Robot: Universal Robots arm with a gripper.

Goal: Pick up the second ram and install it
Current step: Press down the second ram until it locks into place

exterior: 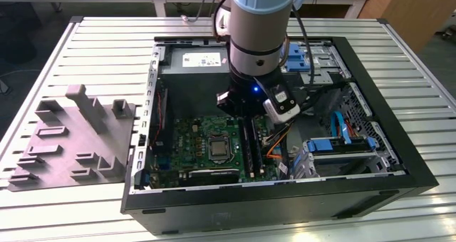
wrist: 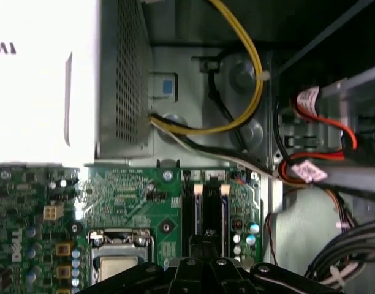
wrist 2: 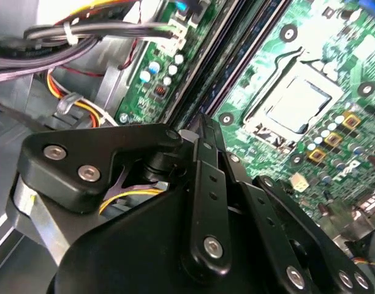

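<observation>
1. The bench (exterior: 399,49) carries an open computer case (exterior: 399,162), with a grey moulded tray (exterior: 71,140) at the case's 9 o'clock in the exterior view.
2. The arm (exterior: 260,33) is lowered into the case, over the edge of the motherboard (exterior: 192,140) that lies at 3 o'clock in that view.
3. The pincer (wrist: 203,242) is set over the long memory slots. It is shut; whether it is holding anything cannot be told.
4. The second ram (wrist: 198,211) is judged to be the dark blue-green strip lying along the slot directly under the pincer.
5. For a good seating, the stick should be kept parallel to its slot and pressed down evenly, not at one end.
6. Slot alignment is shown best in the first wrist view. The exterior view gives the overall layout, and the processor socket (wrist 2: 298,107) is seen closely in the second wrist view.
</observation>
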